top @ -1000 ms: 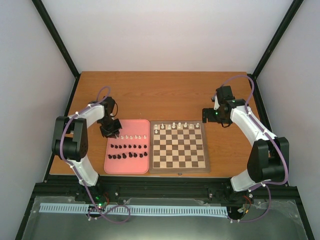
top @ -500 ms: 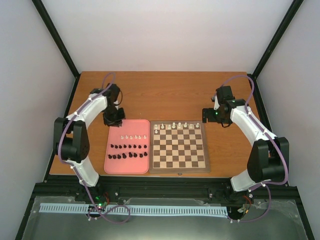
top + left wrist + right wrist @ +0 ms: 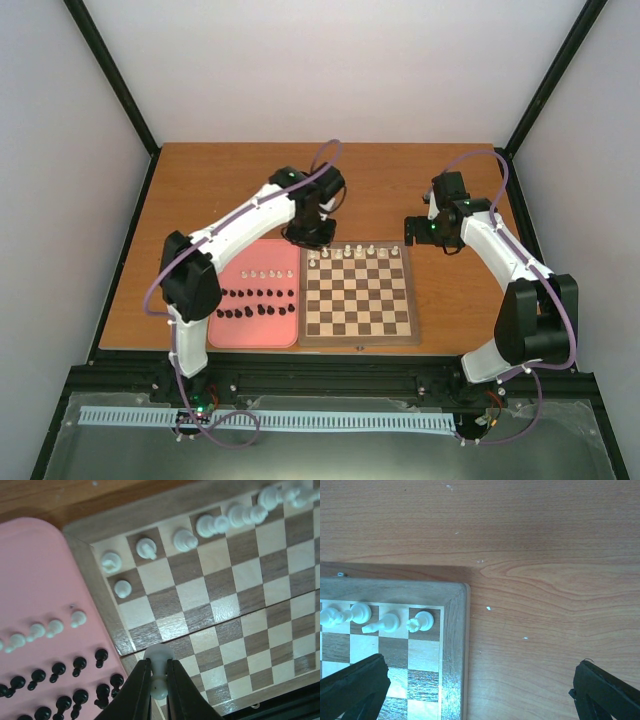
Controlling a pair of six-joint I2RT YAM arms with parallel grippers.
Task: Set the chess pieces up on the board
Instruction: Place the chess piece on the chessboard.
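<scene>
transfer step: left gripper (image 3: 159,674) clamps a white piece (image 3: 158,659) above the board (image 3: 102,607); next, lower it onto a free square. right gripper (image 3: 477,689) gapes, empty.

We record two arms of like build. The left arm (image 3: 235,222) and the right arm (image 3: 503,250) each have smooth white shell links set between bulky black joint housings (image 3: 190,287). A purple cable (image 3: 328,152) runs in loose loops along each arm. We note a green indicator light (image 3: 433,228) near the right wrist and another at the left base (image 3: 200,404). The fingers (image 3: 139,692) of the left hand (image 3: 159,666) are matte black, narrow and tapered. Those of the right hand (image 3: 480,672) are matte black with blunt, angular tips.
</scene>
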